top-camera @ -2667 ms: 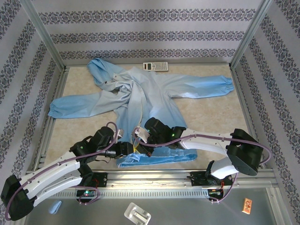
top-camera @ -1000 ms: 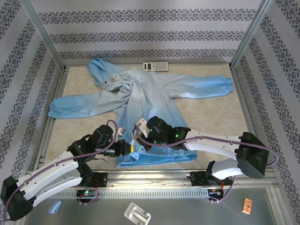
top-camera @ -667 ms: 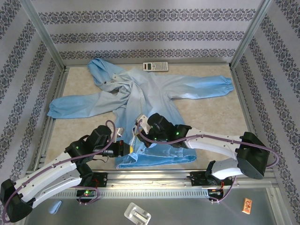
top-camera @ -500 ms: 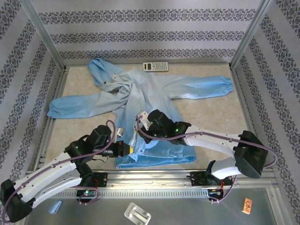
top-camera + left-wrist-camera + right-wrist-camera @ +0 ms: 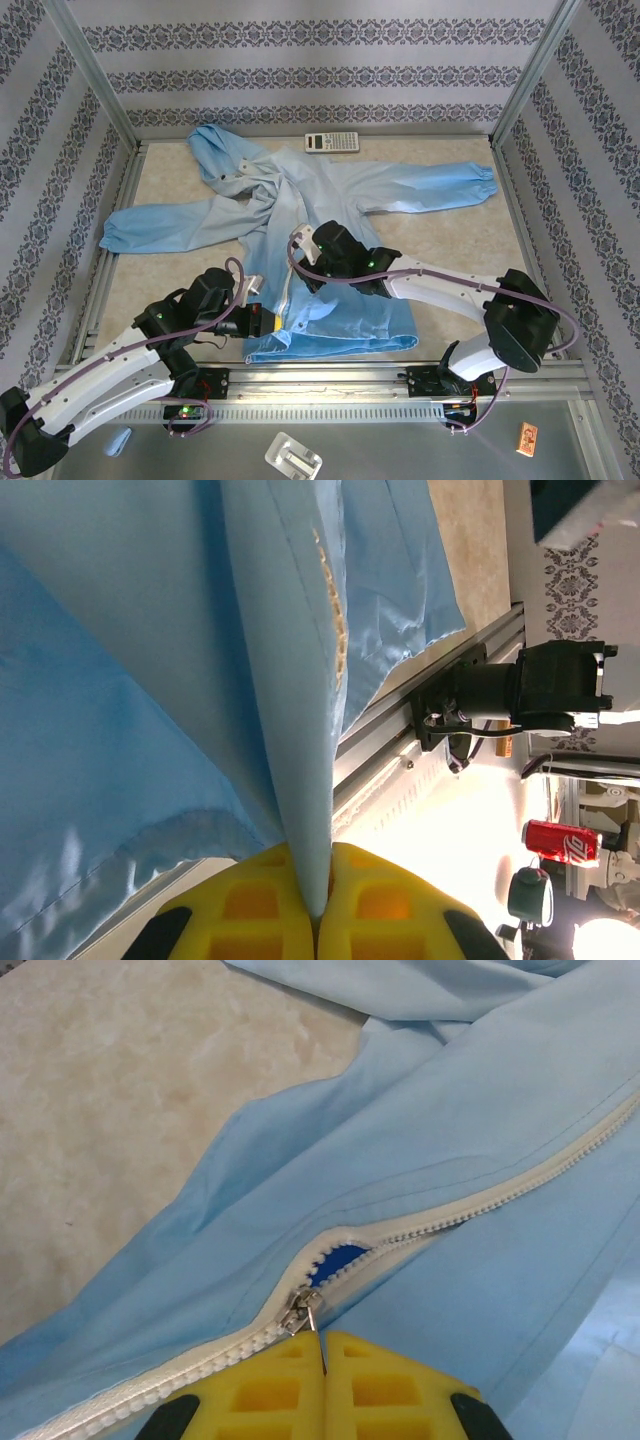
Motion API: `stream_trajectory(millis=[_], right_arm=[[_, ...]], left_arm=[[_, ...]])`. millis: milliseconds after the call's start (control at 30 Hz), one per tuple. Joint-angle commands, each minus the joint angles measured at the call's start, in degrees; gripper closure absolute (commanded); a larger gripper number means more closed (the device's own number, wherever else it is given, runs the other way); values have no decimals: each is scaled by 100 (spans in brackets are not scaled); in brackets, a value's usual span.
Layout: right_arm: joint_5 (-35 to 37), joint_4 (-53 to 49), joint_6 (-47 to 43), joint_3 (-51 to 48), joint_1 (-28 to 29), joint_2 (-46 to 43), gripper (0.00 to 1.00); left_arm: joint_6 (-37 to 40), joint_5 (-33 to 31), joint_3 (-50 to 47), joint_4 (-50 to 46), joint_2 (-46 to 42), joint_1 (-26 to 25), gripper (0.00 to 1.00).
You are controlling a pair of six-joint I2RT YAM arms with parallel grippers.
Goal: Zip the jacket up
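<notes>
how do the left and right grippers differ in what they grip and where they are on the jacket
The left gripper pinches a plain fold of the jacket fabric, while the right gripper pinches the small metal zipper pull. In the top view, the left gripper sits by the bottom hem and the right gripper is farther up the front. Both are yellow-tipped and shut.

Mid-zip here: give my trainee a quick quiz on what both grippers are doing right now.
1. True or false: the right gripper is shut on the zipper pull.
2. What is the left gripper pinching? A the jacket; B a cable; C nothing.
3. Fill in: the calculator lies at the table's ___ edge.
Key: 1 true; 2 A; 3 far.
</notes>
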Motion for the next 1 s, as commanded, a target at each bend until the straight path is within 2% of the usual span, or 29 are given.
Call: stream_trajectory(millis=[0,967], right_arm=[[573,114,-97,236,-244,183,100],[338,246,-145,880,-1009,967,100]], left_arm=[[185,440,207,-490,-149,-68,100],[291,420,310,-569,-202,-68,100]])
